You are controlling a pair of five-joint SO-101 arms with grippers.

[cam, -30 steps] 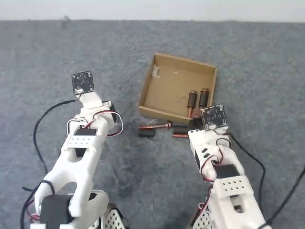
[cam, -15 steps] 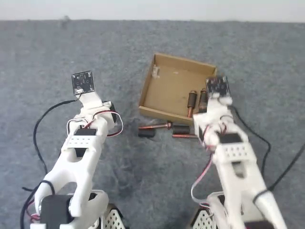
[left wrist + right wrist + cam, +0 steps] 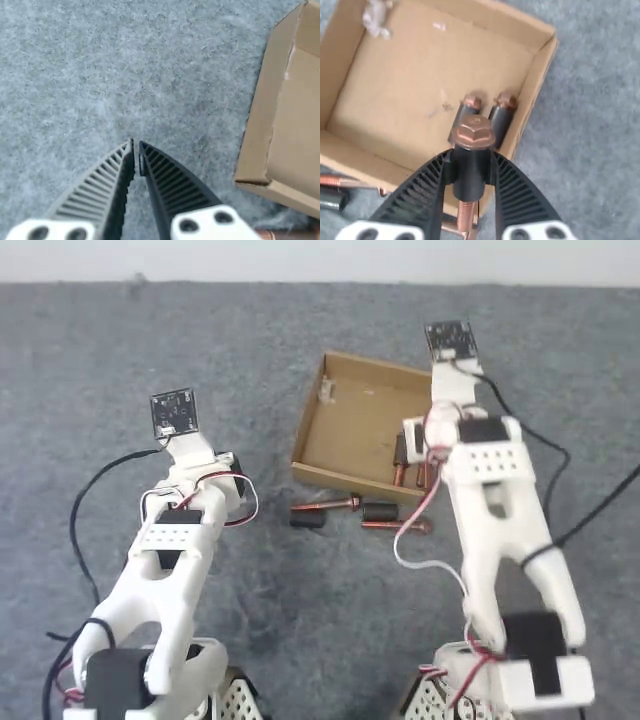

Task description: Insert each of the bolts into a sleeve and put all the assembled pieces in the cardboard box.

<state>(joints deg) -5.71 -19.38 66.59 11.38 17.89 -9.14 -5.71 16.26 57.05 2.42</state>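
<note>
Right gripper (image 3: 470,159) clenched on assembled piece (image 3: 469,172): black sleeve, copper bolt through it, hex head up. It hangs above near right part of cardboard box (image 3: 345,430), close to two finished pieces (image 3: 470,106) lying on box floor.

Left gripper (image 3: 136,150) closed, empty, above grey carpet (image 3: 100,75) beside box corner.

Judged step: drop-off. Carry piece fully past near wall, lower close to box floor beside other two, and keep head up so bolt stays seated. Open jaws only when low, or it may bounce out.

Two loose bolts and two loose sleeves (image 3: 380,510) wait on carpet just outside box.
</note>
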